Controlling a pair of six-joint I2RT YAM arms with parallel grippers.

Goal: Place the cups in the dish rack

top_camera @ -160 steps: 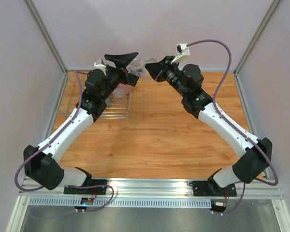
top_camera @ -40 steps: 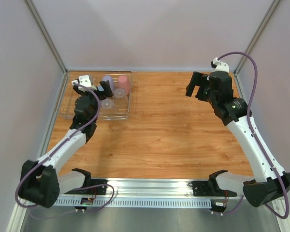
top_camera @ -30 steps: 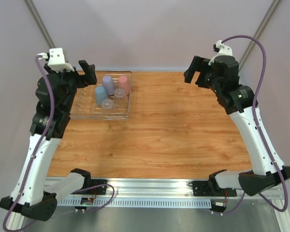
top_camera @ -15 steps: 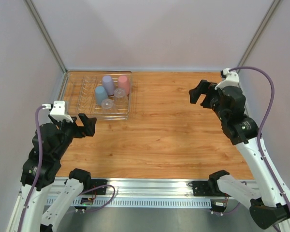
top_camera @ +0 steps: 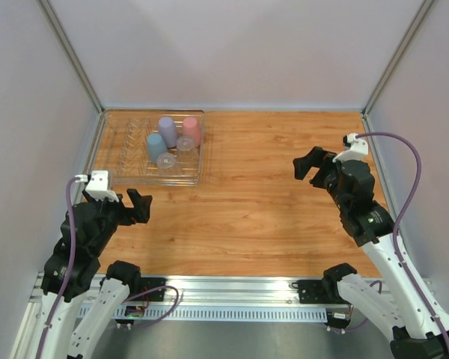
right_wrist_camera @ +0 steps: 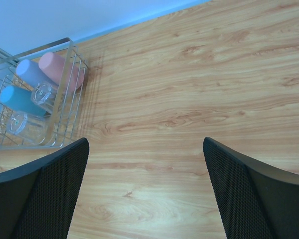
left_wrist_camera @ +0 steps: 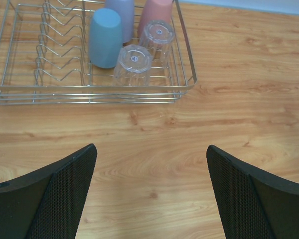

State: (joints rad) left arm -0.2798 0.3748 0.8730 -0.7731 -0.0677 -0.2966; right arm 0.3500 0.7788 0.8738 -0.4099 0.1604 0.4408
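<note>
Above the wooden table (top_camera: 269, 209), both arms stay raised, left hand (top_camera: 135, 207) and right hand (top_camera: 312, 166) spread apart.

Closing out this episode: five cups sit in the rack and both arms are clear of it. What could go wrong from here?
Little, probably.
1. The cups stand bottoms up, bunched at the right end of the dish rack. The near clear tumbler sits by the front rail beside the blue cup, so a bump to the rack might tip it.
2. The left tool and right tool are open and empty, and only a fresh reach would disturb the cups.
</note>
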